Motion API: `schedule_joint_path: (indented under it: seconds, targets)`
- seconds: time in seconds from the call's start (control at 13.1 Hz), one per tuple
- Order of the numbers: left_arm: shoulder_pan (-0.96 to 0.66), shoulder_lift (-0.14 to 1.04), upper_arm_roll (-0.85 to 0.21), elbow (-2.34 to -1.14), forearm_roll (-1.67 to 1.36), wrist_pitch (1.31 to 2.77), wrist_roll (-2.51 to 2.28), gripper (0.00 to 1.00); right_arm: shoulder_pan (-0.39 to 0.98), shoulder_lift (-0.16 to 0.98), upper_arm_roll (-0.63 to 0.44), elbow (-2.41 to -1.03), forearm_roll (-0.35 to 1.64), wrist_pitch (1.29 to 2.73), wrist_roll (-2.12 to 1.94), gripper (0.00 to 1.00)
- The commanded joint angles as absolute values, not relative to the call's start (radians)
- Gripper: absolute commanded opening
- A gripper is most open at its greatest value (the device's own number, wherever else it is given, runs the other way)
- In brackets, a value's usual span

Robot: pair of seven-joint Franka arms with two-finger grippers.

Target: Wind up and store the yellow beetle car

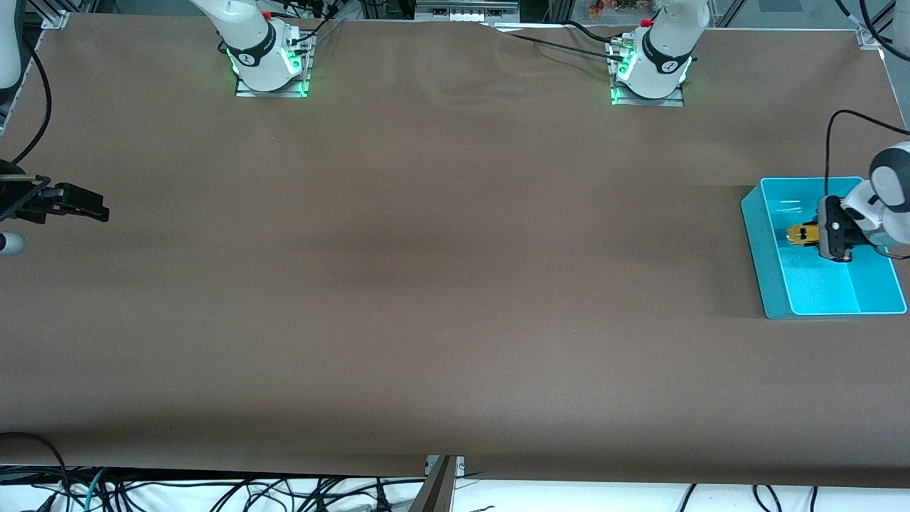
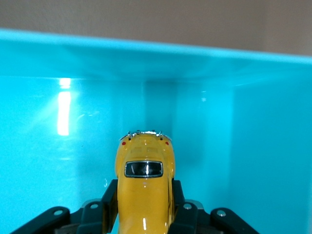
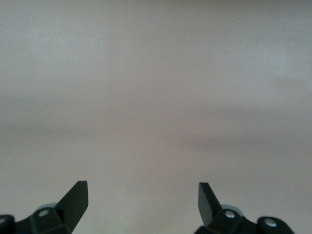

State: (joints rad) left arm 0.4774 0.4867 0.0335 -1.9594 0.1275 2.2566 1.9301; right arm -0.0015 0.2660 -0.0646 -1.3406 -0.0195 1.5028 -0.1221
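Note:
The yellow beetle car [image 1: 802,234] is held by my left gripper [image 1: 810,235] inside the turquoise bin [image 1: 762,249] at the left arm's end of the table. In the left wrist view the car [image 2: 144,190] sits between the two black fingers [image 2: 111,202], which press on its sides, its dark window facing up, with the bin's wall [image 2: 243,122] just ahead. My right gripper [image 1: 92,211] is open and empty over the bare brown table at the right arm's end; its fingertips [image 3: 78,195] stand wide apart in the right wrist view.
The brown table cover [image 1: 441,284] spreads between the two arm bases. Cables hang along the table's near edge [image 1: 213,491]. A black cable [image 1: 832,149] runs to the left wrist above the bin.

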Motion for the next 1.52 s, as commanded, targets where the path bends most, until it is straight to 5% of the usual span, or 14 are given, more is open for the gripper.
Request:
schedule_joint_path:
  seconds: [0.0,0.15,0.38,0.61,0.99,1.29,1.45]
  targets:
    - [0.506,0.489,0.023,-1.994,0.152,2.333,1.950,0.46,-0.002,0.250,-0.060,-1.350,-0.035,1.493,-0.117,1.00]
    - [0.506,0.491,0.023,-1.994,0.152,2.339,1.953,1.00,-0.002,0.250,-0.060,-1.350,-0.035,1.493,-0.118,1.00]
    - [0.496,0.447,0.014,-1.956,0.152,2.251,1.962,1.00,-0.002,0.250,-0.060,-1.350,-0.035,1.493,-0.118,1.00]
    - [0.483,0.358,-0.030,-1.860,0.143,1.983,1.878,1.00,-0.002,0.250,-0.060,-1.350,-0.035,1.493,-0.118,1.00]
    - [0.485,0.282,-0.266,-1.663,0.137,1.590,1.368,1.00,-0.002,0.250,-0.060,-1.350,-0.035,1.493,-0.118,1.00]
    - [0.485,0.278,-0.513,-1.577,0.105,1.468,0.692,1.00,-0.002,0.250,-0.060,-1.350,-0.035,1.493,-0.118,1.00]
    - [0.456,0.211,-0.555,-1.584,0.068,1.489,0.405,1.00,-0.002,0.250,-0.060,-1.350,-0.035,1.493,-0.118,1.00]
